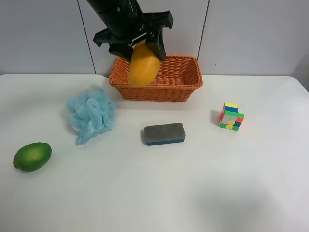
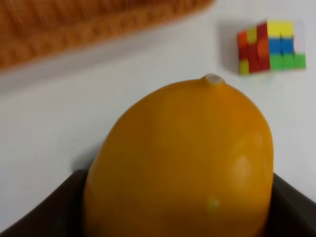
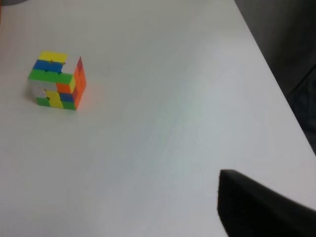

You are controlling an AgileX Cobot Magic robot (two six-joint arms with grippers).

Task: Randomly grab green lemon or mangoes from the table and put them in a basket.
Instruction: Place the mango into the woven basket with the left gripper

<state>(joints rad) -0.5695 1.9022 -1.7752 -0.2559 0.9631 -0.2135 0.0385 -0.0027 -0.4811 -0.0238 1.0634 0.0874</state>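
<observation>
Left gripper (image 1: pixel 141 48) was clamped on the mango (image 1: pixel 143 66), fingers on both sides of the fruit, which was held in the air with its lower end hanging free. In the exterior high view it overlapped the left end of the basket (image 1: pixel 181 79), which sat at the table's (image 1: pixel 193 183) far edge; could not tell whether the mango was over the basket or just in front of it. Green lemon (image 1: pixel 32 156) lay on the table toward the near corner at that view's left. Blue bath pouf (image 1: pixel 91 113), grey eraser (image 1: pixel 164 134) and colour cube (image 1: pixel 231 116) sat mid-table. Right gripper (image 3: pixel 256 207) showed only a dark corner, so its grip state was unclear.
</observation>
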